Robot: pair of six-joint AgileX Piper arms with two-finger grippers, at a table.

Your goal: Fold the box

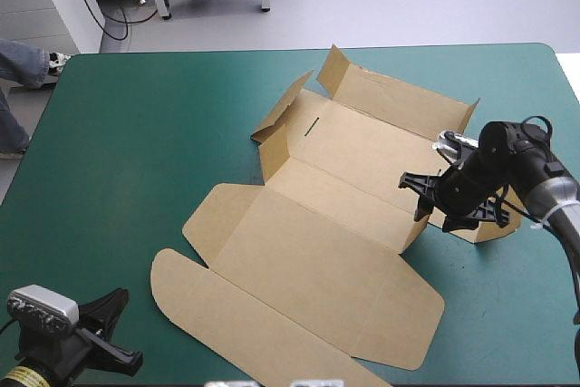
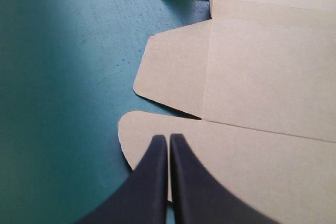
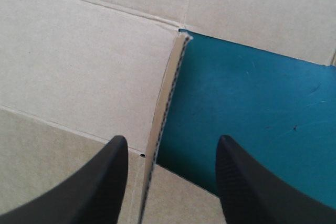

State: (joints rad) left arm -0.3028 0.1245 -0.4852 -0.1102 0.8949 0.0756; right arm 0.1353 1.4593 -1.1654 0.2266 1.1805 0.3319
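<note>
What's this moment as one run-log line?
box: far walls raised, rest flat | left hand: shut, left of rounded flap | right hand: open, straddling upright flap

The table point(image 1: 181, 54) carried a teal-green cover point(image 1: 127, 160) that filled most of the high view. Its far edge ran across at 12 o'clock, with rounded corners at 10 and 2 o'clock. The widest bare stretch of cover lay toward 9 o'clock, and a narrower one ran from 3 to 5 o'clock. In the left wrist view the cover point(image 2: 68, 77) bore faint pale scuffs and small dark specks. In the right wrist view the cover point(image 3: 252, 98) showed fine light scratches.
</note>
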